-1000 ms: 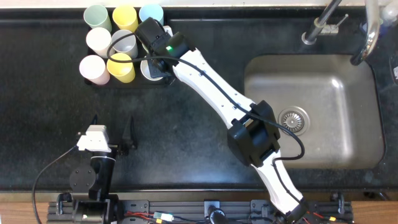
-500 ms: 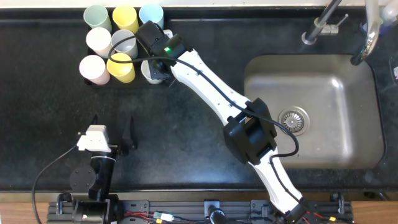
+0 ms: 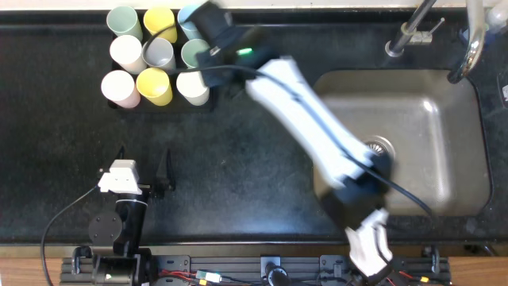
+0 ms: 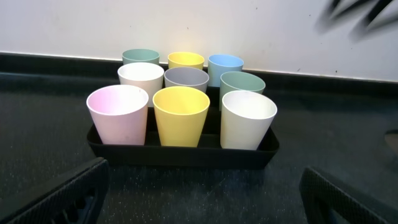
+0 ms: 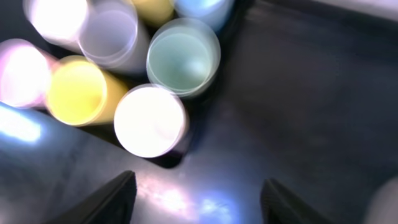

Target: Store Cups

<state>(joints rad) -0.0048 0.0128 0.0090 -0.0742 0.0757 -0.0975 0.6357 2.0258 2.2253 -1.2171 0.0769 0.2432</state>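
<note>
Right jaws: released, spread wide, nothing between them. Held above the black worktop, just off one corner of the black rectangular plastic tray. Directly ahead of the right jaws, in that corner: white plastic cup, upright, mouth up. Just beyond it: pale green plastic cup; farther on, light blue plastic cup. To one side of the white cup: yellow plastic cup, then pink plastic cup at the next corner. In the tray's middle: grey plastic cup.

Left jaws: released, spread wide, empty, low over the worktop. Straight ahead and well apart: the tray, with nine cups upright in three rows of three, close together. Nearest row to the left jaws: pink, yellow, white. Middle row: second white plastic cup, grey, pale green. Farthest row, nearest the white wall: second pale green plastic cup, second yellow plastic cup, light blue.

Behind the right jaws, on the side away from the tray: stainless steel sink set into the worktop, with the white right arm across its edge.
</note>
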